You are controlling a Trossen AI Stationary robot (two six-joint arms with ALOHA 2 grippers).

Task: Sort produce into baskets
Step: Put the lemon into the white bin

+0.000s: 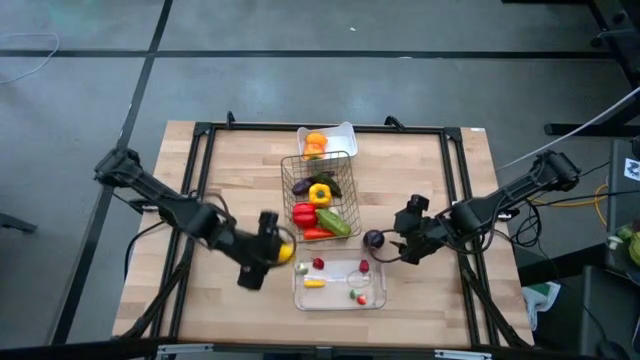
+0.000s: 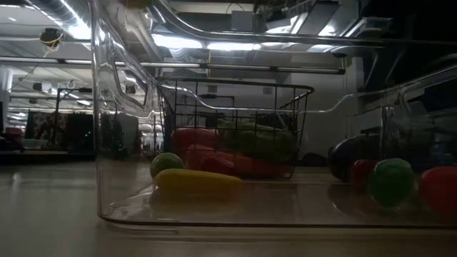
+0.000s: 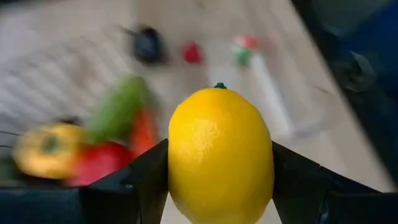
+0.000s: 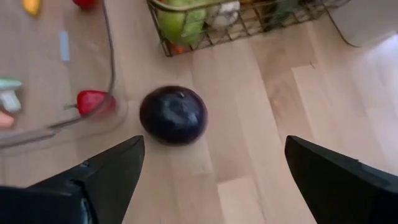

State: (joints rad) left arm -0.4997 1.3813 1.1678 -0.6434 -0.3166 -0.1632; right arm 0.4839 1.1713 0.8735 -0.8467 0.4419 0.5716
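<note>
Holding a yellow oval lemon point(image 3: 220, 155) between both fingers, the left gripper point(image 1: 268, 248) sits just off the left side of the clear shallow plastic tray point(image 1: 378, 298) near the table's point(image 1: 240, 160) front edge; grip is across the lemon's middle, so it looks secure for a carry. Right gripper point(image 1: 400, 240) has jaws spread wide w/ nothing between them, aimed at a dark purple round eggplant point(image 4: 173, 114) lying on bare wood between the tray's back right corner and the deep brass-coloured wire basket point(image 1: 345, 165); prob. lining up a pick, fingers straddle it but apart from it. Basket at table centre already has peppers + green veg. Small white tray point(image 1: 346, 133) at the back edge holds 2 orange items. Clear tray has radish-like bits & a yellow piece. Lemon likely bound for one of the 3 containers, can't tell which.
</note>
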